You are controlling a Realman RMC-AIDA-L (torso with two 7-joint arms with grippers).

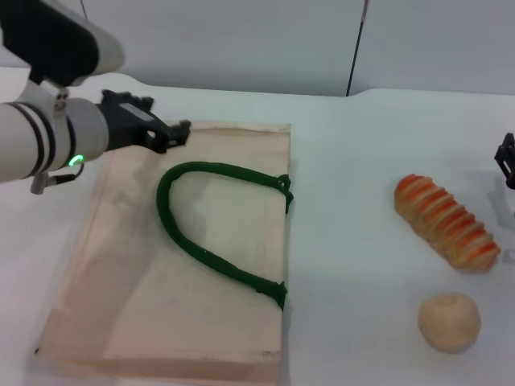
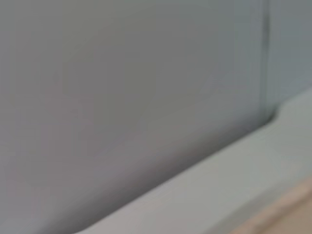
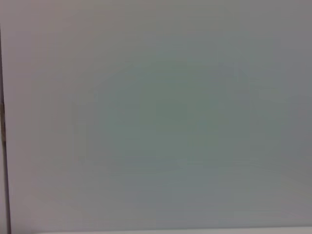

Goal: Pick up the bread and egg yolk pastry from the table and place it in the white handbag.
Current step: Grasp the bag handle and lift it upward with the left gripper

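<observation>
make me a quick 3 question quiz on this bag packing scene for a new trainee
1. True or false: the bread already lies inside the white handbag.
2. Which item is nearer the robot in the head view? A) the bread B) the egg yolk pastry
3. Which gripper is over the far edge of the handbag, and where is the other one?

Key
1. False. The bread lies on the table, to the right of the handbag.
2. B. The pastry sits closer to the robot than the bread, and apart from it.
3. The left gripper is over the bag's far edge; the right gripper just shows at the right edge of the head view, beyond the bread.
</observation>
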